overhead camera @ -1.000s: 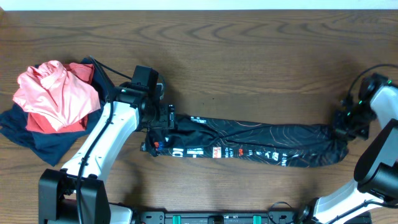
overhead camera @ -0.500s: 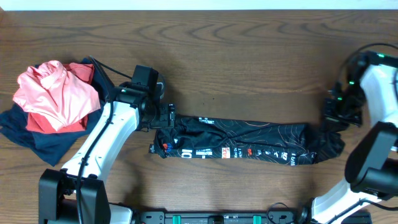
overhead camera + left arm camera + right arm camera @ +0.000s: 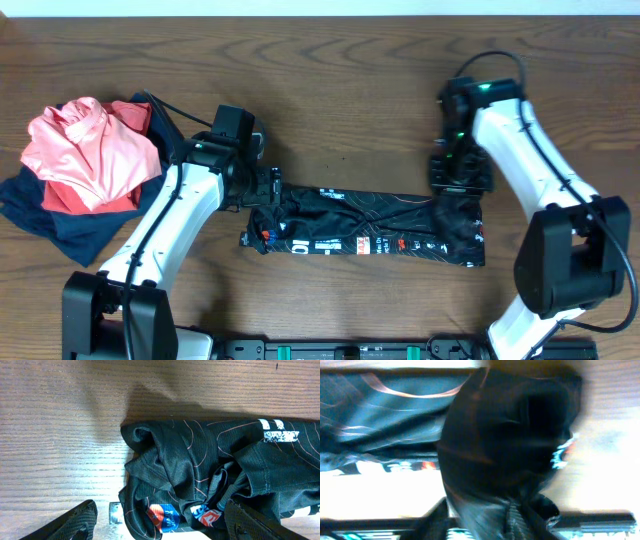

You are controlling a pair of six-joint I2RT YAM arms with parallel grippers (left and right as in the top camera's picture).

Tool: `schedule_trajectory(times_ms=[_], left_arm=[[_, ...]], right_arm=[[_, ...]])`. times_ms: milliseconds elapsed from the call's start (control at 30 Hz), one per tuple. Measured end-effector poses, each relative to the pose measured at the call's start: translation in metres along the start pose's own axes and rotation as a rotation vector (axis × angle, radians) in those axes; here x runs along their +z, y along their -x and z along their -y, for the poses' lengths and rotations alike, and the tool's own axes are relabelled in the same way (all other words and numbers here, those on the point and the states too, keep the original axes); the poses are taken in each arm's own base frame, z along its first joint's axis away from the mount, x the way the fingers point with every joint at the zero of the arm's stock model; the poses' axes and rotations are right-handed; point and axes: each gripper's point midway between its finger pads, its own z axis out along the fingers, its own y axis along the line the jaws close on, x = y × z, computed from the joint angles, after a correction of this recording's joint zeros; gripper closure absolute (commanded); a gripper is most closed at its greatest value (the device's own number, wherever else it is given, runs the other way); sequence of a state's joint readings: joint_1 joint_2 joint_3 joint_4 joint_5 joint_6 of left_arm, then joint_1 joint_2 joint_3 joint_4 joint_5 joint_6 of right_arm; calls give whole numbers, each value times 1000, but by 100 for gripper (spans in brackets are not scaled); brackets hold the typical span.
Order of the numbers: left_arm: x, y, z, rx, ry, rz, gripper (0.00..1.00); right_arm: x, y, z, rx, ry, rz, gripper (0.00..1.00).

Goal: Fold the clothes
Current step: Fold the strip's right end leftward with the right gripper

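Jersey, black with contour lines, part-folded; one of one.
Overhead: one jersey [image 3: 360, 228] lies as a narrow band between two grippers. The left gripper [image 3: 270, 192] is at its near end and the right gripper [image 3: 458, 195] is over its far end, which looks doubled inward; the crosswise folds are judged unfinished. One side pile sits well apart behind the left arm: salmon-pink garment [image 3: 92, 148], red one, navy garment [image 3: 55, 228]. Left wrist: left gripper [image 3: 161, 515] spread wide, holding nothing, with the crumpled jersey [image 3: 200, 460] end between and ahead of its fingers. Right wrist: blurred; bunched jersey [image 3: 505, 435] directly ahead, grip cannot be told.
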State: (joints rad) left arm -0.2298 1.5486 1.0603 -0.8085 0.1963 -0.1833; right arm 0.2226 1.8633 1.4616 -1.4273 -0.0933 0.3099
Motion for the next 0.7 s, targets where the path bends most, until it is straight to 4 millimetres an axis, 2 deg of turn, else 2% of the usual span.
schedule_trajectory(times_ms=[33,167,267,333,467,567,700], left_arm=[[0,0,0,0,0,0,18],[0,-1,0,0,-1,-3,18],[0,-1,0,-1,-2,-6,17],[0,-4,-1,-2,1,-16,17],[0,-7,-1,-4,3,-27,17],[0,-7,-1,-4,4,-27,17],[0,-7,-1,-4,4,-28,17]], right_arm=[[1,1,-10,-23,17,13,39],[2,3,-54,-133,96,59,38],[3,0,-66,-162,116,61,37],[4,-2,-61,-151,97,51,35],[4,-11,-35,-84,-22,14,27],[3,-9,-21,-60,-79,22,28],[7,-5,-14,-59,-110,38,27]])
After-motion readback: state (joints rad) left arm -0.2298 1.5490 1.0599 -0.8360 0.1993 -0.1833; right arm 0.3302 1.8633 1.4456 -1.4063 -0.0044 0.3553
